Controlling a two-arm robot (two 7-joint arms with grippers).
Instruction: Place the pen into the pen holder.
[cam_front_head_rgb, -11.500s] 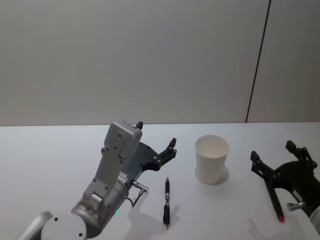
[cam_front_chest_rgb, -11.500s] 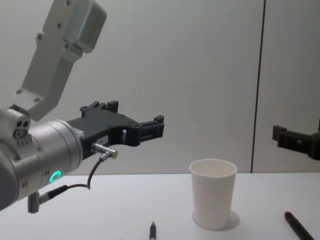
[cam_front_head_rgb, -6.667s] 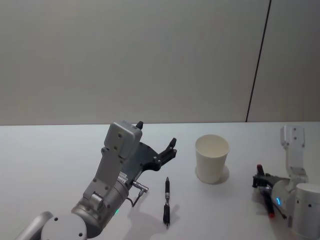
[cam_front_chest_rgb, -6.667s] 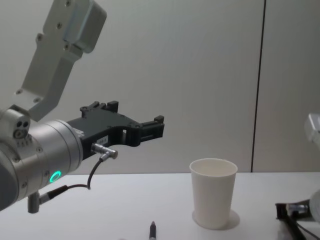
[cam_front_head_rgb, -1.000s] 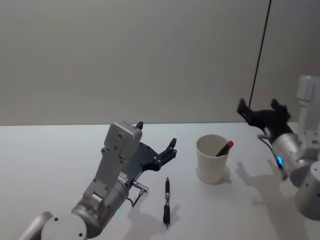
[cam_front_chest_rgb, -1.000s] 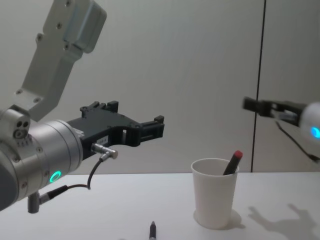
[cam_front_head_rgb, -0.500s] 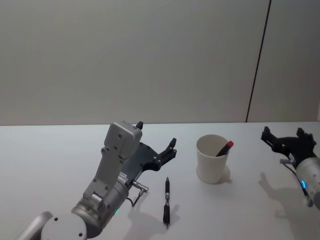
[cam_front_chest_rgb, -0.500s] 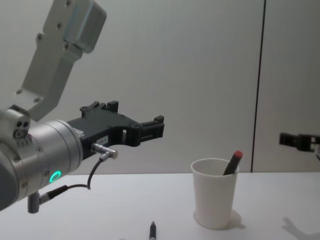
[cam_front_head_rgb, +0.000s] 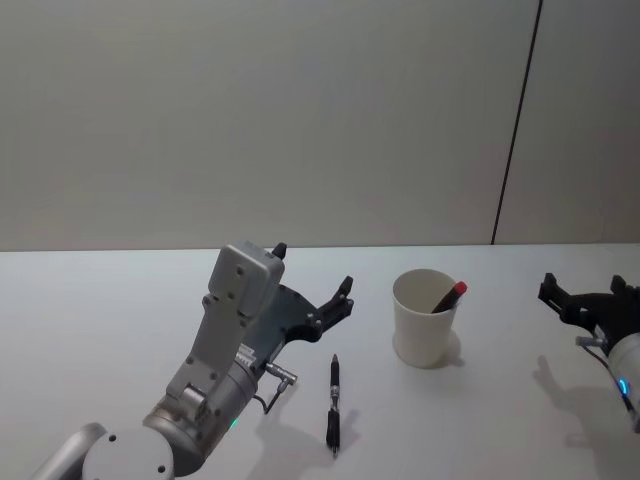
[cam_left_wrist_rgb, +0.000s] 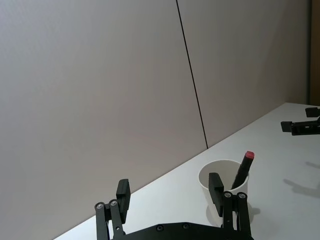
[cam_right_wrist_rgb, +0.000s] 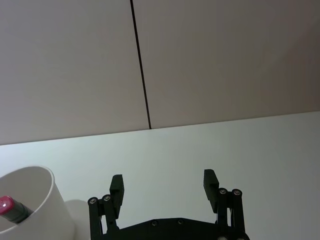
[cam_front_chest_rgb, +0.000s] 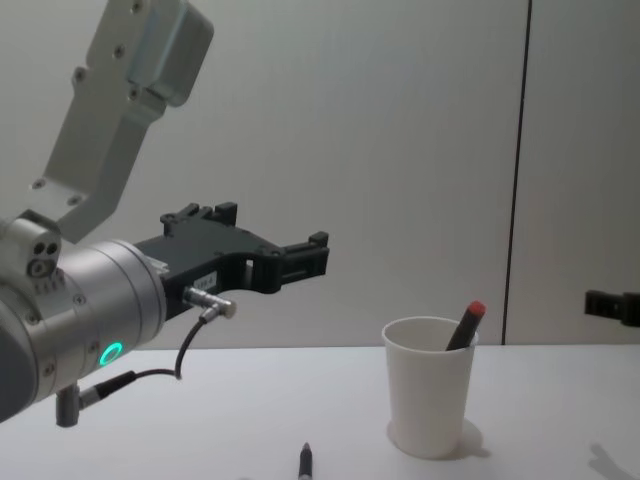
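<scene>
The left claw (cam_front_head_rgb: 313, 267) hangs forward at centre-left, raised, its black fingers (cam_front_head_rgb: 345, 288) spread wide with nothing between them. It is carried on a grey arm (cam_front_head_rgb: 235, 330) bent sharply at the wrist, with a green ring (cam_front_chest_rgb: 110, 352) glowing on it. The right claw (cam_front_head_rgb: 583, 292) sits low at the far right edge, held level, its two fingers likewise parted and empty.

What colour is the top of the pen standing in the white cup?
The pen has a red top, clearest in the left wrist view.
</scene>
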